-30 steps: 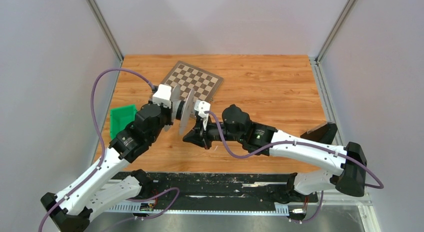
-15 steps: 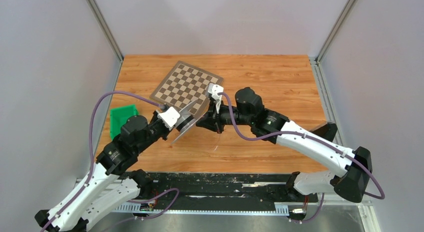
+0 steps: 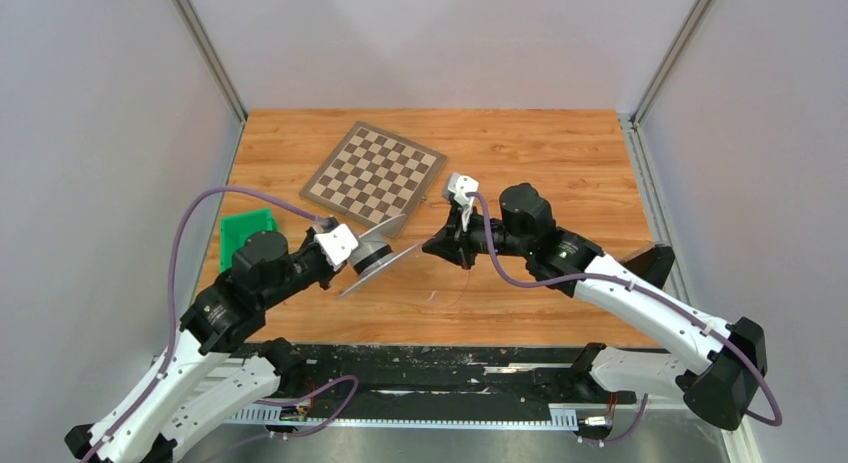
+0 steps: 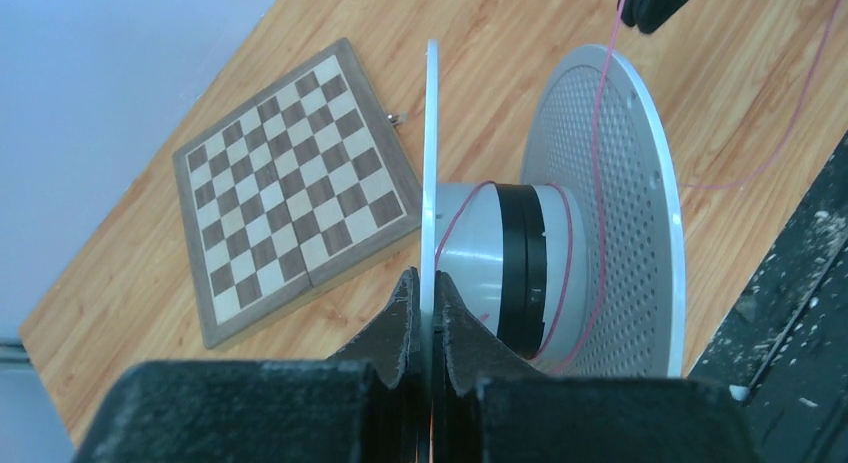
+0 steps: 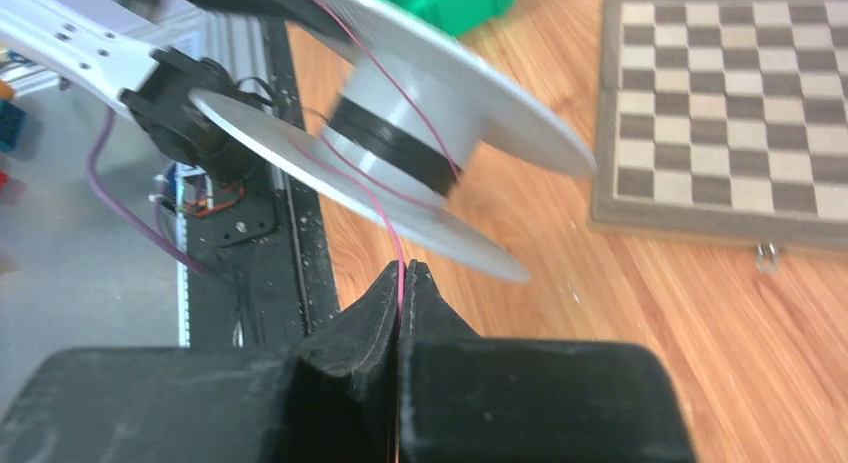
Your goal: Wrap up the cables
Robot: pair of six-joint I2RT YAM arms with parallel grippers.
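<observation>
Left wrist view: the left pincer [image 4: 428, 295] is closed on the rim of the spool [image 4: 480, 245]. The right pincer [image 5: 403, 278] pinches the wire [image 5: 398, 258], which looks thin and limp, so it is best held near the spool.

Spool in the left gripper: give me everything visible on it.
The spool has two thin pale-grey discs, the far one perforated, joined by a grey hub with a black band. A few loose turns of thin pink cable circle the hub. The left gripper holds it tilted, jaws shut on the near disc's edge. The cable runs over the far disc to the shut right gripper.
</observation>
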